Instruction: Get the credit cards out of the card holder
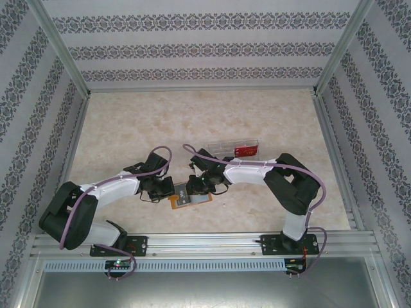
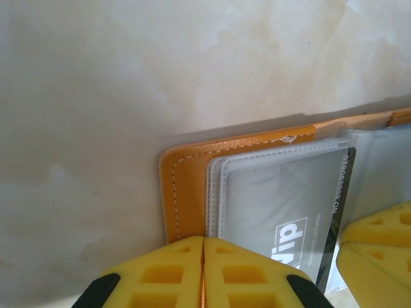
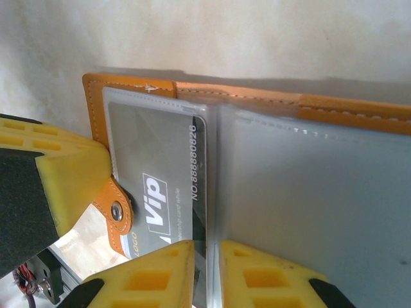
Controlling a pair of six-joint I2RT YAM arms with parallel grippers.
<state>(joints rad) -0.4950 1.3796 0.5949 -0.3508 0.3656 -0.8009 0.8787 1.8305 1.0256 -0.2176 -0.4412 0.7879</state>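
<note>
Card holder (image 1: pixel 188 196) is lying open on the table (image 1: pixel 128 122), between both grippers. Left gripper (image 2: pixel 203 256), fingers nearly shut, is bearing on the holder's outer edge on the left arm's side. Right gripper (image 3: pixel 205 263) is sitting over the holder's middle, jaws narrowly apart, with the edge of the credit card (image 3: pixel 160 186) running into that gap; actual pinching cannot be told. The card's long axis is running front to back, across the line between the grippers.
</note>
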